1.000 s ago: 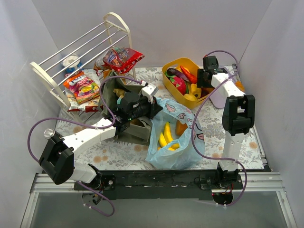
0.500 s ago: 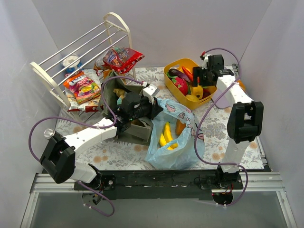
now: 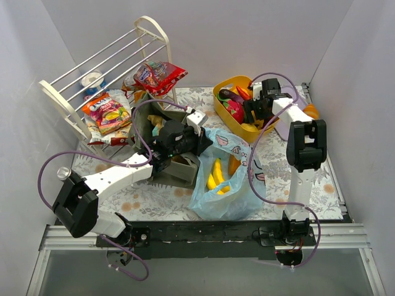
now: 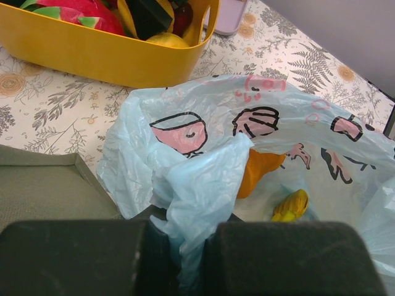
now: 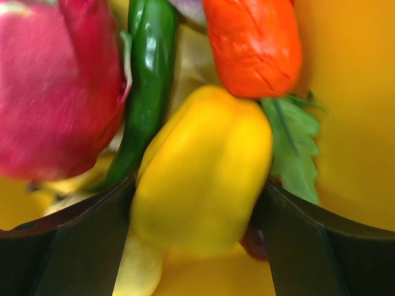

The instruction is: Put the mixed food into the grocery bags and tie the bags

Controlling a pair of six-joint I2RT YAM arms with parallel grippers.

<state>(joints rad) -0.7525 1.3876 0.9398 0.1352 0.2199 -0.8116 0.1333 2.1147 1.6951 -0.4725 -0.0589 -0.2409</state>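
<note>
The light-blue grocery bag (image 3: 225, 197) (image 4: 203, 179) lies open at mid-table with yellow bananas (image 3: 217, 176) and an orange piece (image 4: 259, 169) inside. My left gripper (image 3: 199, 140) (image 4: 180, 259) is shut on a bunched fold of the bag's rim. Beside it stands the olive-green tote (image 3: 154, 132) (image 4: 43, 191). My right gripper (image 3: 252, 114) (image 5: 197, 228) is down in the yellow tub (image 3: 223, 108), open, one finger on each side of a yellow pepper (image 5: 203, 166). A green chili (image 5: 148, 80), an orange-red carrot (image 5: 253, 43) and a pink fruit (image 5: 55, 86) crowd round it.
A white wire rack (image 3: 105, 58) stands at the back left with snack packets (image 3: 108, 111) (image 3: 157, 75) on it and a small can (image 3: 92, 80) behind. Grey walls close in the left, back and right sides of the floral table.
My right gripper has swung left from the tub's right edge down among the vegetables, its jaws widening. The left gripper has kept still on the bag.
</note>
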